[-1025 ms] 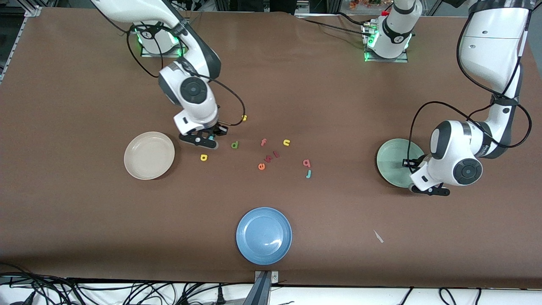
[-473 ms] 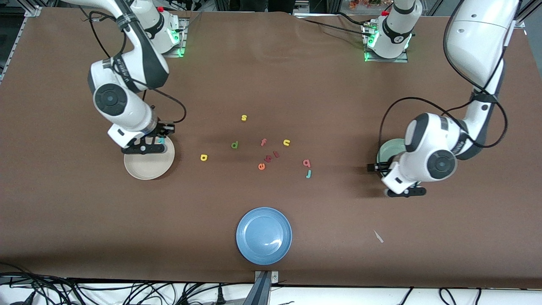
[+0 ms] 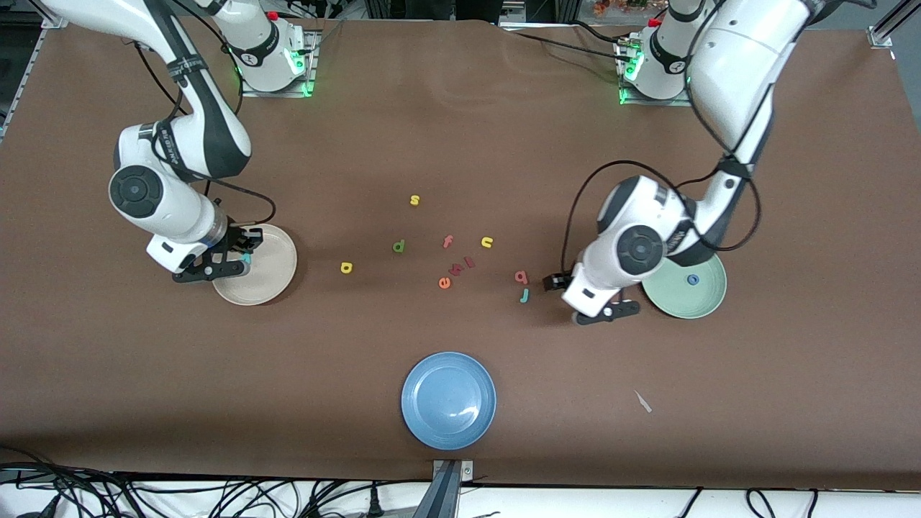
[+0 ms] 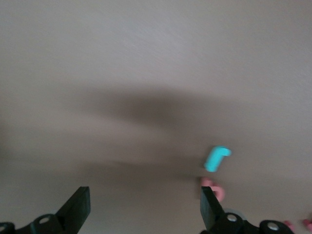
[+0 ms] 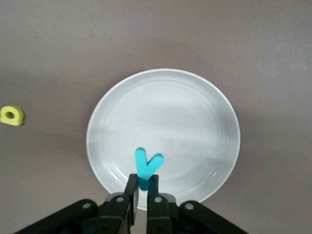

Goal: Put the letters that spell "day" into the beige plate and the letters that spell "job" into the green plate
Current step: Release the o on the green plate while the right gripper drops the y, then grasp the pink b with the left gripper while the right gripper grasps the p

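1. The teal "y" [image 5: 146,168] was pinched in the closed right end effector [image 3: 241,255], which hung over the beige plate [image 3: 270,277] at the frame's left; release was the step in hand.
2. The blue "o" [image 3: 693,280] lay in the green plate [image 3: 683,302] at right.
3. The left end effector [image 3: 557,282], open and empty, hung near the teal "j" [image 3: 524,295] and pinkish-red "b" [image 3: 522,276]; next it would need to descend over one.
4. Green "d" [image 3: 398,247] and yellow "a" [image 3: 347,267] waited mid-frame on the tabletop [image 3: 460,144].

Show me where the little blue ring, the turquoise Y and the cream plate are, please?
blue ring "o" [image 3: 693,280]: front view, on the ring's band, lying in the green plate.
teal "y" [image 5: 147,167]: right wrist view, on its fork, pinched in the gripper.
beige plate [image 3: 282,260]: front view, on its bare inner surface.
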Controlling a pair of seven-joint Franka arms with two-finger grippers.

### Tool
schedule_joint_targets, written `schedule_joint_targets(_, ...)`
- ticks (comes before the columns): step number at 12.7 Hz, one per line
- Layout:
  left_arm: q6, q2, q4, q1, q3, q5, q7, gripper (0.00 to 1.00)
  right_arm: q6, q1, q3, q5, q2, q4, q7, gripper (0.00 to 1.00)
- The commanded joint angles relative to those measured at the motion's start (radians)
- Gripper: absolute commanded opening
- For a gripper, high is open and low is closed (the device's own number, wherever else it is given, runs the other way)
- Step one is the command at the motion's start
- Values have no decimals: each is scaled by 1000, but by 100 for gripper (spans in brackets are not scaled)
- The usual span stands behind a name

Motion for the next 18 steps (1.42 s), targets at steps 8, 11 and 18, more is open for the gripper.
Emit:
schedule_joint_targets(8,75,100,29,-135,17,-2,-190,79,9,47,12,20,5,-7,166,82)
schedule_joint_targets(11,77,119,37,-137,18,-2,-190,70,19,129,34,59,21,1,382,82)
schedule_joint_targets(18,84,139,60,-141,20,-2,-185,32,195,333,71,70,197,106,812,85)
